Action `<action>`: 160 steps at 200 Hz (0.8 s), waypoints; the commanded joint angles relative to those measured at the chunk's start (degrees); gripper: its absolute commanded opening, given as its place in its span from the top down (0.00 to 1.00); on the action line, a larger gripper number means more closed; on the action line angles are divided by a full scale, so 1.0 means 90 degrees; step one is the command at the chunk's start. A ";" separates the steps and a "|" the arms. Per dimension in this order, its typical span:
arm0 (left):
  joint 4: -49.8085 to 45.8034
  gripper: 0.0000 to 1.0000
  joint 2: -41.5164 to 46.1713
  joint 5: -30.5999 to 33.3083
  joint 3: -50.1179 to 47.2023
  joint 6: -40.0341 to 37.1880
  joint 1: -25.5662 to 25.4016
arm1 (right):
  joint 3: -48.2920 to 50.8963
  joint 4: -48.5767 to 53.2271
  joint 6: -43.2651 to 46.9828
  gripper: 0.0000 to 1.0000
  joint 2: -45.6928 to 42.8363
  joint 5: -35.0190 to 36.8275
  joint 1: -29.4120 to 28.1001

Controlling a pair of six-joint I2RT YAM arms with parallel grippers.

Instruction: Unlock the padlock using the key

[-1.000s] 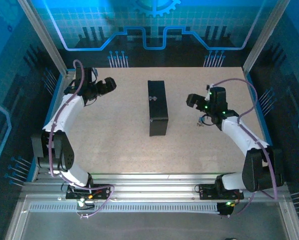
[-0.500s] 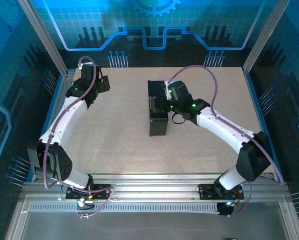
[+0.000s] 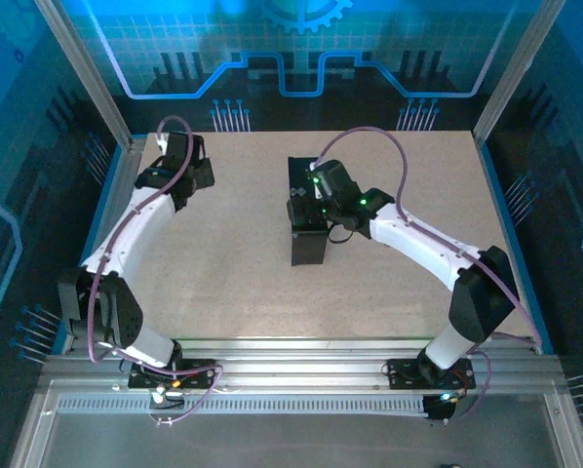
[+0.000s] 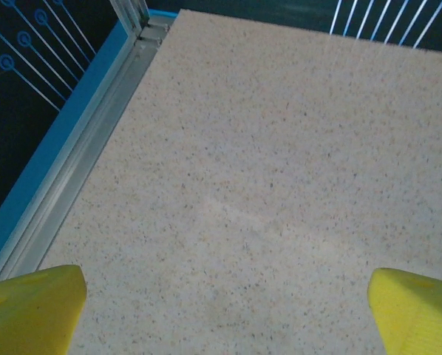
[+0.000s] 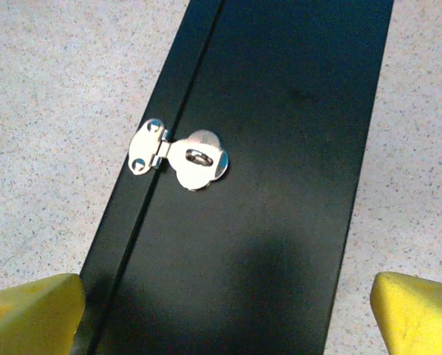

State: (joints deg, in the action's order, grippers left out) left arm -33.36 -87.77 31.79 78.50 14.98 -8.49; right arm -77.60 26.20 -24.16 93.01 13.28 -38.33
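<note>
The dark box (image 3: 309, 244) lies in the middle of the table with its long side running front to back. My right gripper (image 3: 304, 203) hovers over its near half, open. In the right wrist view the yellow fingertips (image 5: 30, 310) stand wide apart above the box's black side (image 5: 280, 222), which carries a small silvery hasp latch (image 5: 180, 157) across the lid seam. No lock hangs in the hasp's loop. The padlock and the key are out of view. My left gripper (image 3: 199, 175) is open over bare table at the far left, its yellow fingertips (image 4: 29, 307) apart with nothing between them.
The speckled beige table (image 3: 223, 253) is bounded by aluminium rails and a blue rim (image 4: 73, 155) close to the left gripper. Purple cables loop above both arms. Posts of the enclosure stand at the far corners.
The right arm has swung from the right side of the table leftward to hover over the box. The left gripper has turned and drawn back a little toward the far left corner.
</note>
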 commanded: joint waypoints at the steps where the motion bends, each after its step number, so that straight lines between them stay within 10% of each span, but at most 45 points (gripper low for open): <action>1: -0.0239 0.01 -0.0047 0.0209 0.0108 0.0151 -0.0075 | -0.0256 0.0169 -0.0135 0.00 0.0157 0.0041 -0.0126; 118: -0.0571 0.01 0.0003 -0.0135 0.0192 -0.0122 -0.0314 | 0.0138 -0.0167 -0.1295 0.13 0.0425 -0.1198 0.0438; 160: -0.0395 0.01 0.0127 -0.1407 -0.0088 0.0130 -0.0359 | 0.1175 -0.1639 -0.2333 0.18 0.0053 -0.2388 0.1058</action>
State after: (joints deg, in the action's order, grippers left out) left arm -37.17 -88.14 27.24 78.59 14.76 -11.00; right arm -73.25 17.34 -36.21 94.00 1.28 -31.94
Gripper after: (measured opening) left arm 0.990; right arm 0.852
